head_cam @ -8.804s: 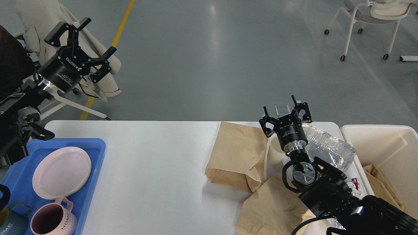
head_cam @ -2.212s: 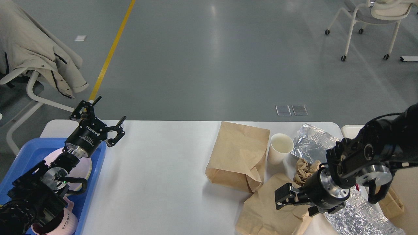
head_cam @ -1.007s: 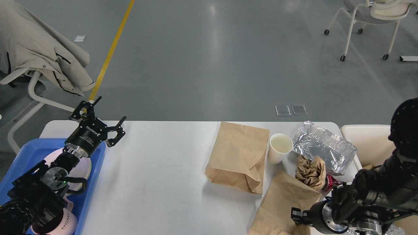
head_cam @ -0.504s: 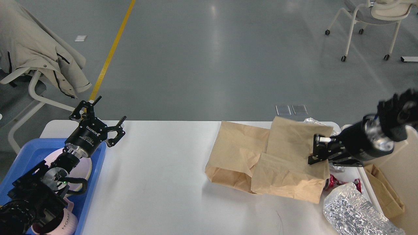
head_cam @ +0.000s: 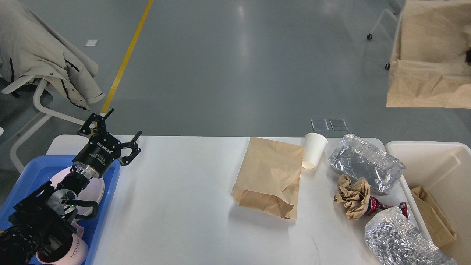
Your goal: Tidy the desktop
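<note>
The white desktop (head_cam: 184, 206) carries a brown paper bag (head_cam: 270, 176) lying flat. Right of it are a white paper cup (head_cam: 314, 151) lying on its side, a crumpled brown paper (head_cam: 353, 195), a red wrapper (head_cam: 379, 206) and two foil packets (head_cam: 364, 167) (head_cam: 401, 239). My left gripper (head_cam: 110, 136) is open and empty above the tray's far corner. A second brown paper bag (head_cam: 427, 55) hangs high in the air at the top right. Only a dark sliver of my right gripper (head_cam: 468, 57) shows at its right edge.
A blue tray (head_cam: 110, 173) at the left holds a pink plate (head_cam: 97, 187) and a pink mug (head_cam: 75, 250). A cream bin (head_cam: 423, 151) at the right holds a brown bag (head_cam: 430, 213). A chair with a coat (head_cam: 44, 66) stands beyond the left corner.
My right gripper took the near brown bag from the table and lifted it up and right to the frame's top corner. The paper cup tipped over. My left arm moved down.
</note>
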Controlling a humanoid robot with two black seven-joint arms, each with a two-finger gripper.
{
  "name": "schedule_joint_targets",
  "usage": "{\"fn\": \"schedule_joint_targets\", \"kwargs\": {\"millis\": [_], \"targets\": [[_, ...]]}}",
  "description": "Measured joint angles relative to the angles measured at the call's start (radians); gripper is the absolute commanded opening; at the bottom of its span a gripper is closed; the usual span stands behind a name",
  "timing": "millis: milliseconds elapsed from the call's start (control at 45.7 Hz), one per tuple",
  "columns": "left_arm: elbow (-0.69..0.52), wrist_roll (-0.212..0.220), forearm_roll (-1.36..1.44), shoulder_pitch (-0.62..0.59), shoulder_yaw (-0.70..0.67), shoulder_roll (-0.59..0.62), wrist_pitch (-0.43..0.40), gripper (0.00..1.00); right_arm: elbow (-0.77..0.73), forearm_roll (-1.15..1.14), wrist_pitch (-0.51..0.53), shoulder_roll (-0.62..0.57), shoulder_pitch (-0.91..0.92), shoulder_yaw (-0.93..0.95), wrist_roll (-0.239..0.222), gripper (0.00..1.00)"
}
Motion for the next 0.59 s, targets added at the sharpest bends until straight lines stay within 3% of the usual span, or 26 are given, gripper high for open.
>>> {"fn": "schedule_joint_targets", "kwargs": {"millis": [285,438,591], "targets": [[0.0,0.0,0.0,0.0,0.0,0.0,0.0,1.0,-0.388,0.028,-0.52,-0.028,-0.805,0.017,0.013,0.0],[0.0,0.0,0.0,0.0,0.0,0.0,0.0,1.0,-0.51,0.146,-0.631,-0.008,-1.16,0.07,-0.009,0.0],[0.0,0.0,0.0,0.0,0.0,0.0,0.0,1.0,-0.593,0.233,-0.662,0.046,-1.353,0.142,-0.019,0.0]]}}
